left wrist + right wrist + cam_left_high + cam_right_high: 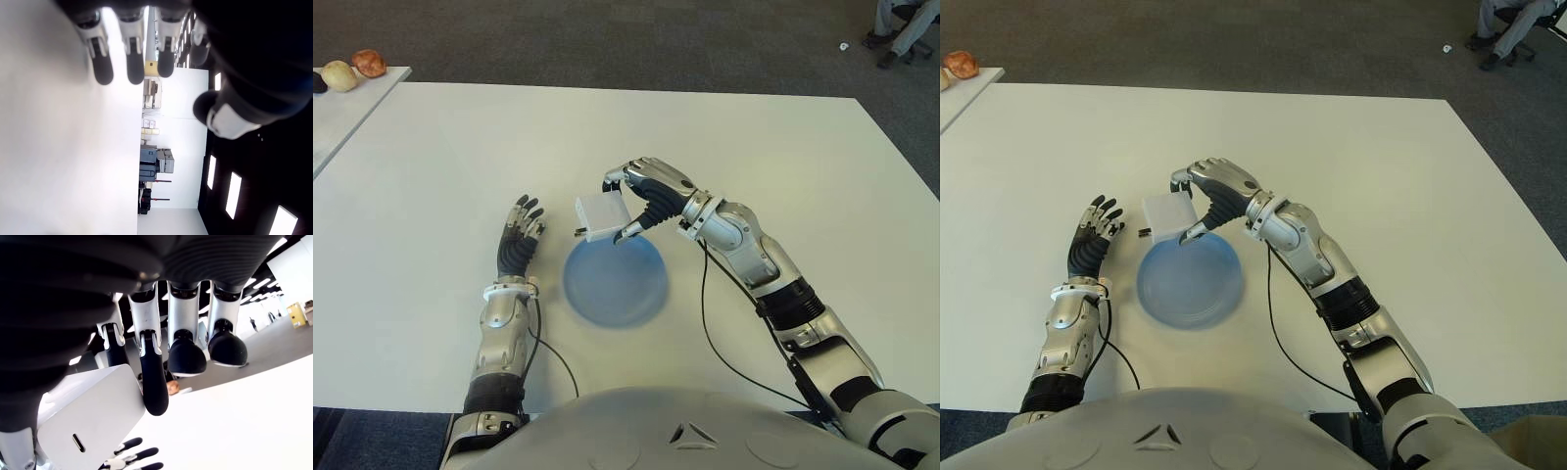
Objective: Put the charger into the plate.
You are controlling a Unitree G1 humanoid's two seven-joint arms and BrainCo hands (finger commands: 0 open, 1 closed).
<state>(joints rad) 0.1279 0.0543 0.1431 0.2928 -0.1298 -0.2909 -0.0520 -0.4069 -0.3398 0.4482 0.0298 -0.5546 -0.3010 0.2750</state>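
The right robot hand [628, 201] has the charger [600, 216] pinched between thumb and curled fingers [155, 382], and it carries that white block in the air just over the far rim of the plate [615, 282], on the side away from the robot's body. That is the relation that counts: the charger sits at the plate's far edge, not over its middle, with its prongs pointing out toward the left robot hand. So the blue dish lies nearer the robot than the load, and I judge the coming move to be a short pull toward the body and down before letting go. The left robot hand [518, 241] shows beside the plate on its left, fingers spread and holding nothing, above the white worktop [783, 157].
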